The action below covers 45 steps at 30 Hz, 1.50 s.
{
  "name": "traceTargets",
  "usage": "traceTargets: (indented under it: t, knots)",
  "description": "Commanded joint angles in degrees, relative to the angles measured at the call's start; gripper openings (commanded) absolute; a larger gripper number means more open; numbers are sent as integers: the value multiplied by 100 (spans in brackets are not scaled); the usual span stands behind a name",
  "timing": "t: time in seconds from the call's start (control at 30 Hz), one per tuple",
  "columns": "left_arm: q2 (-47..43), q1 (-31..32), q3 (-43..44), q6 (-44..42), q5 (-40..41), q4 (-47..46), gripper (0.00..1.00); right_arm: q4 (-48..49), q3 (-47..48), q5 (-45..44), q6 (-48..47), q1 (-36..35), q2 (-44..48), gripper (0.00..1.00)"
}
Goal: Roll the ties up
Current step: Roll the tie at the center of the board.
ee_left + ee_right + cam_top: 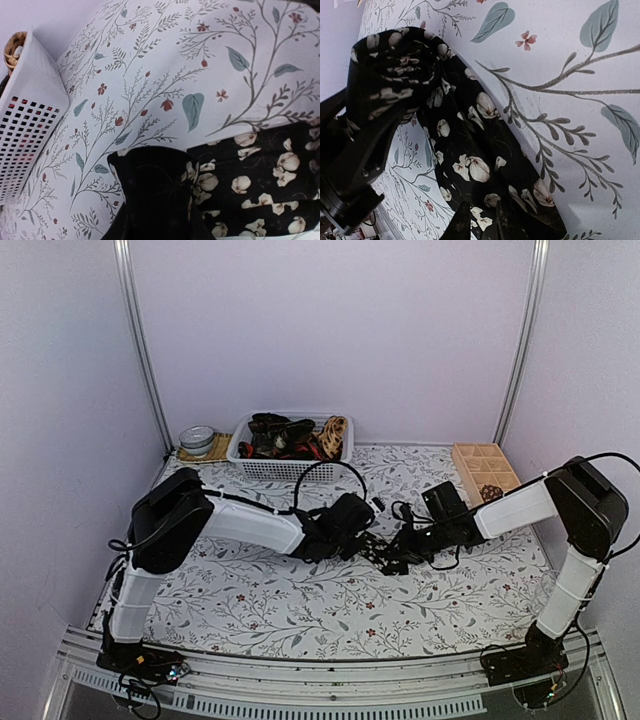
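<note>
A black tie with pale flowers (378,545) lies on the floral tablecloth between my two arms. One end is wound into a roll (395,65) around the fingers of my left gripper (155,175), which is shut on that roll. The loose length (480,150) runs flat from the roll to my right gripper (487,227). That gripper's two dark fingertips (462,225) are at the cloth, and it is opening. In the left wrist view the flat tie (270,170) stretches away to the right. From above, the left gripper (352,530) and right gripper (395,558) sit close together at mid-table.
A white perforated basket (262,469) holding several dark and tan ties stands at the back, and its wall (30,125) is close on the left gripper's left. A wooden divided box (483,470) sits back right. A stack of round bowls (198,439) is back left.
</note>
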<state>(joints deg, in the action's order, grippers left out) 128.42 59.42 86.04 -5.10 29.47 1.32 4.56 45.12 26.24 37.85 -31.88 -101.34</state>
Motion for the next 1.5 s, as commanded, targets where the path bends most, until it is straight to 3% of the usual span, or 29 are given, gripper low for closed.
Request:
traceTargets:
  t: [0.0, 0.07, 0.3, 0.43, 0.67, 0.93, 1.1, 1.3, 1.47]
  knots:
    - [299, 289, -201, -886, 802, -389, 0, -457, -22, 67, 95, 41, 107, 19]
    - [373, 351, -203, -982, 922, -427, 0, -456, -10, 172, 137, 86, 204, 20]
    - [560, 535, -161, -1077, 1169, -431, 0, -137, -184, 660, 438, 364, 742, 41]
    - [460, 551, -235, -918, 1021, -431, 4, 8, -291, 868, 687, 550, 920, 41]
    - [301, 582, -260, -691, 714, -384, 24, 134, -486, 839, 873, 801, 1154, 42]
    - [200, 598, -203, -463, 497, -257, 30, 291, -547, 953, 987, 934, 1154, 43]
    - [133, 603, -159, -353, 359, -196, 40, 364, -501, 997, 1005, 953, 1035, 43]
    - [113, 615, -97, -306, 310, -115, 42, 561, -535, 1106, 1034, 949, 754, 41]
    - [74, 621, -63, -253, 175, -97, 54, 657, -562, 1116, 1034, 940, 534, 39]
